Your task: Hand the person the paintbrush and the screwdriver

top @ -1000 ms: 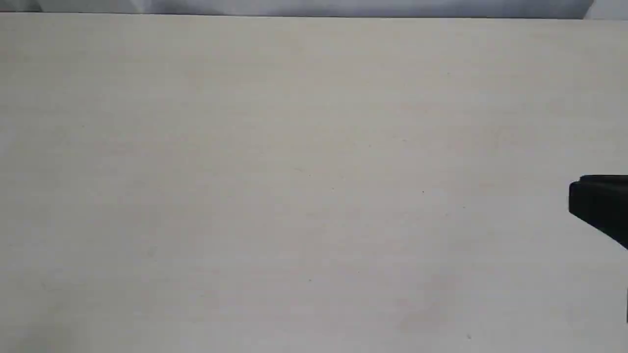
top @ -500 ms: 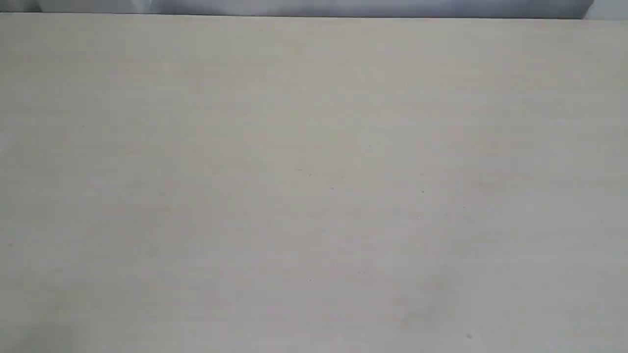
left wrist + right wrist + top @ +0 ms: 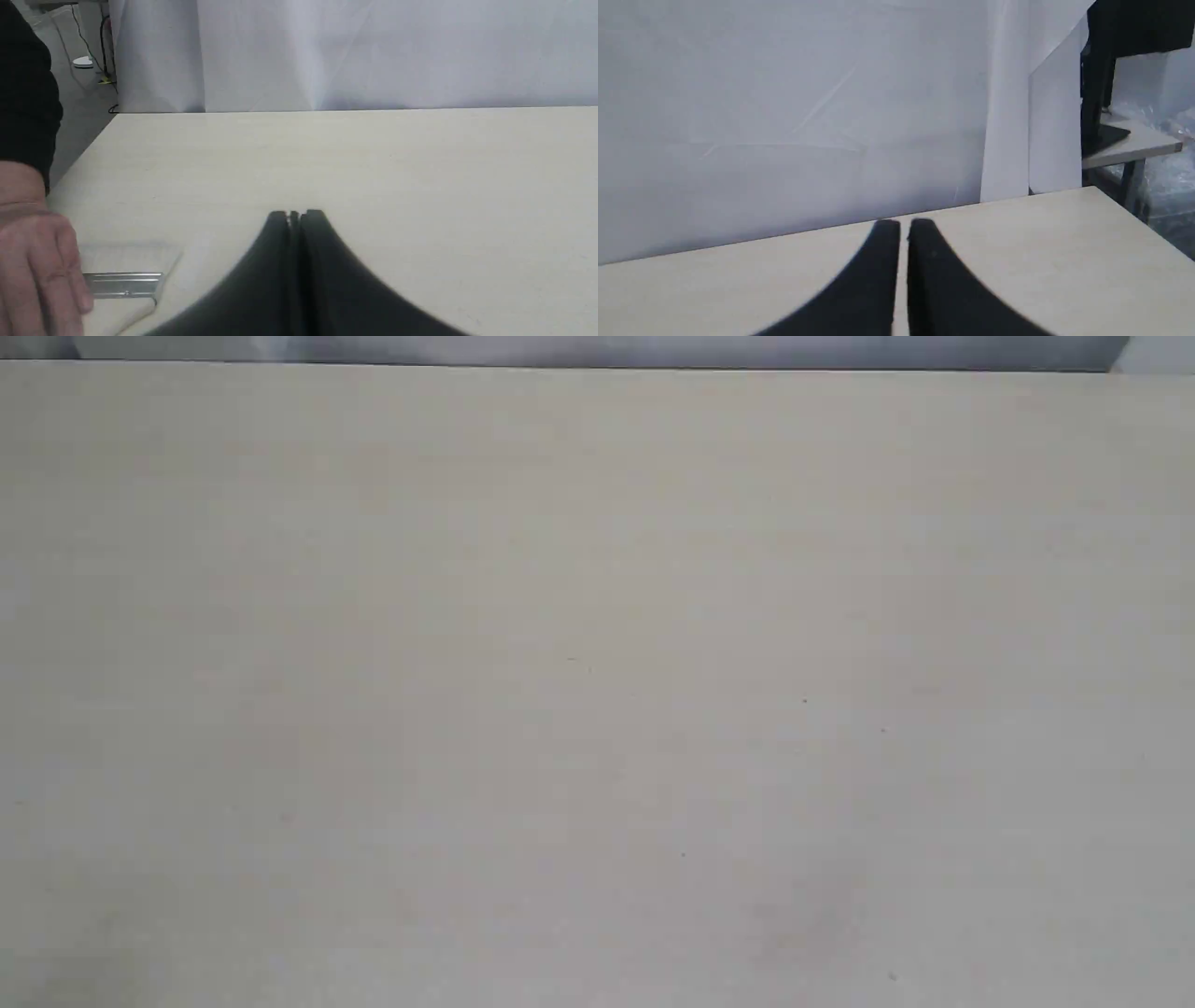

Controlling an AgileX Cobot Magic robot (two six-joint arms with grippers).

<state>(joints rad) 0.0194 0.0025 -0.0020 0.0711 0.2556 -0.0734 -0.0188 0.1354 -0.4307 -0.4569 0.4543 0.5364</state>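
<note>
The exterior view holds only the bare pale table; neither gripper, tool nor hand shows in it. In the left wrist view the paintbrush lies on the table, its whitish bristles and silver ferrule visible, its handle partly hidden. The person's hand with a dark sleeve cuff rests on the brush's handle end. My left gripper is shut and empty, above the table, apart from the brush. In the right wrist view my right gripper is shut with nothing in it. The screwdriver is out of view.
A white curtain hangs behind the table's far edge. The table's corner drops to a floor with cables. Past the table's right end stand a black monitor stand and a side table.
In the exterior view a black arm part at the right edge one second ago has left the frame. The tabletop has stayed bare since.
</note>
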